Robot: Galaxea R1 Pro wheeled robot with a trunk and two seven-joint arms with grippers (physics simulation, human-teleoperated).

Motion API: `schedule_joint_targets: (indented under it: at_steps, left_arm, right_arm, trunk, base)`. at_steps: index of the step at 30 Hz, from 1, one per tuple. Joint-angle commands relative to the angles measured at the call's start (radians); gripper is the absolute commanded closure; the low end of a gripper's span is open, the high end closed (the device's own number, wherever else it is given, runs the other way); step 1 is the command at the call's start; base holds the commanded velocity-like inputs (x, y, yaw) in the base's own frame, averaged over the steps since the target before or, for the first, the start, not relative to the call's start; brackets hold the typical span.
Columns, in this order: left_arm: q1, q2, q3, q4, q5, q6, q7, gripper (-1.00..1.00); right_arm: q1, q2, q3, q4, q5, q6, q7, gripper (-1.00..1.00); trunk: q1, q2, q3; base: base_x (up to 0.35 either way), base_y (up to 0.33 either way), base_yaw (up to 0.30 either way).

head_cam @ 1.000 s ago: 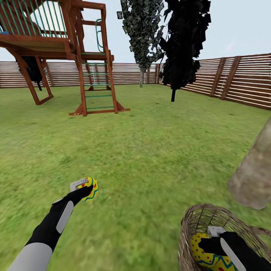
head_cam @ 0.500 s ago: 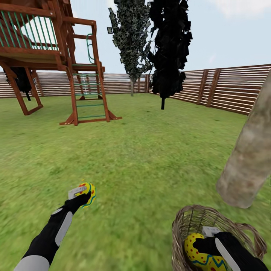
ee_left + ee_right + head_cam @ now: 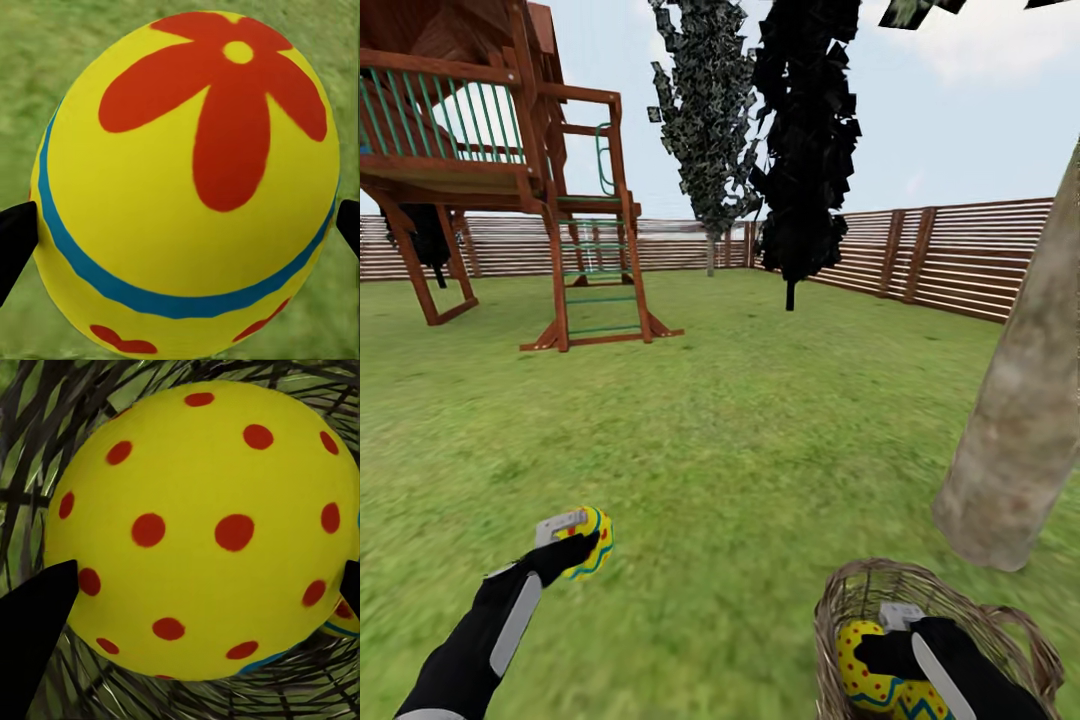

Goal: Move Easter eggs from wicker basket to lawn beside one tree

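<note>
The left hand (image 3: 575, 535) grips a flowered yellow egg (image 3: 596, 540) for carrying; the right hand (image 3: 885, 645) clasps a red-dotted yellow egg (image 3: 860, 665) inside the brown woven wicker basket (image 3: 850, 600) beside the pale grey-brown tree trunk (image 3: 1010, 450).

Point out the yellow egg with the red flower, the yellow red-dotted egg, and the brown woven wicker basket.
Yellow egg with the red flower (image 3: 187, 187): left wrist view, middle of its shell.
Yellow red-dotted egg (image 3: 199, 529): right wrist view, centre of its dotted face.
Brown woven wicker basket (image 3: 838, 612): head view, its near woven wall.
</note>
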Motion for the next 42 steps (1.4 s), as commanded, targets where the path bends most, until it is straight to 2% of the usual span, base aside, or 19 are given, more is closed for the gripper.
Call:
schedule_joint_targets:
  at_steps: [1,3,4,5,8,11,13,18,26,28,29,31,33,35,38,42]
  left_arm:
    - [0.000,0.000,0.002,-0.015,0.010,0.048,0.004,1.00]
    - [0.000,0.009,0.006,-0.101,0.011,0.224,0.004,1.00]
    - [0.000,0.034,0.008,-0.171,0.012,0.343,0.004,1.00]
    - [0.000,0.051,0.010,-0.207,0.013,0.396,0.003,1.00]
    - [0.000,0.069,0.027,-0.236,0.011,0.439,0.003,1.00]
    - [0.000,0.067,0.023,-0.226,-0.002,0.479,0.005,1.00]
    - [0.000,0.065,0.022,-0.218,-0.005,0.484,0.006,1.00]
    - [0.000,0.059,0.008,-0.178,-0.006,0.483,0.006,1.00]
    - [0.000,0.058,-0.001,-0.156,-0.005,0.482,0.007,1.00]
    - [0.000,0.057,-0.046,-0.109,-0.005,0.484,0.006,1.00]
    - [0.000,0.058,-0.088,-0.089,-0.005,0.489,0.005,1.00]
    - [0.000,0.060,-0.107,-0.081,-0.004,0.510,0.005,1.00]
    - [0.000,0.075,-0.103,0.011,0.000,0.521,0.005,1.00]
    - [0.000,0.125,-0.096,0.043,0.006,0.521,-0.001,1.00]
    - [0.000,0.133,-0.095,0.098,0.024,0.521,-0.013,1.00]
    - [0.000,0.131,-0.095,0.104,0.042,0.520,-0.015,1.00]
  right_arm:
    - [-0.001,0.002,0.002,-0.001,0.000,0.004,0.007,1.00]
    - [-0.001,0.014,0.002,-0.001,0.001,0.005,0.007,1.00]
    - [-0.001,0.019,0.003,-0.001,0.001,0.005,0.007,1.00]
    - [-0.001,0.021,0.003,-0.001,0.001,0.005,0.007,1.00]
    - [-0.001,0.021,0.001,-0.001,0.002,0.005,0.006,1.00]
    - [-0.001,0.018,-0.002,-0.001,0.001,0.005,0.006,1.00]
    - [-0.001,0.018,-0.002,-0.001,0.001,0.005,0.007,1.00]
    - [-0.001,0.008,-0.008,-0.002,-0.004,0.009,0.007,1.00]
    - [-0.001,0.015,-0.006,-0.002,-0.001,0.009,0.006,1.00]
    - [-0.001,0.016,-0.005,-0.002,0.000,0.009,0.006,1.00]
    - [-0.001,0.017,-0.004,-0.002,0.001,0.009,0.006,1.00]
    - [-0.001,0.018,-0.003,-0.002,0.001,0.010,0.006,1.00]
    - [-0.001,0.019,-0.002,-0.002,0.000,0.010,0.008,1.00]
    - [-0.001,0.022,0.000,-0.002,0.001,0.010,0.007,1.00]
    - [-0.001,0.025,0.000,-0.007,0.013,0.012,-0.006,1.00]
    - [-0.001,0.025,0.001,-0.007,0.018,0.014,-0.009,1.00]
  trunk:
    - [-0.001,0.000,0.003]
    - [-0.002,0.000,0.011]
    - [-0.002,0.001,0.015]
    - [-0.002,0.001,0.018]
    - [-0.004,0.001,0.030]
    - [-0.005,0.002,0.042]
    - [-0.006,0.003,0.049]
    - [-0.025,0.038,0.066]
    - [-0.056,0.094,0.096]
    - [-0.063,0.108,0.102]
    - [-0.067,0.115,0.105]
    - [-0.075,0.129,0.111]
    - [-0.083,0.143,0.118]
    - [-0.090,0.157,0.124]
    - [-0.102,0.178,0.133]
    - [-0.117,0.206,0.146]
  base:
    - [0.000,0.000,0.000]
    - [0.000,0.000,0.000]
    - [0.000,0.000,0.000]
    - [0.000,0.000,0.000]
    - [0.000,0.000,0.000]
    - [0.000,0.000,0.000]
    - [0.000,0.000,0.000]
    - [0.000,0.000,-0.139]
    - [0.000,0.000,-0.205]
    - [0.000,0.000,-0.011]
    - [0.000,0.000,-0.002]
    - [0.000,0.000,-0.001]
    - [0.000,0.000,0.000]
    - [0.000,0.000,0.000]
    - [0.000,0.000,0.000]
    - [0.000,0.000,0.000]
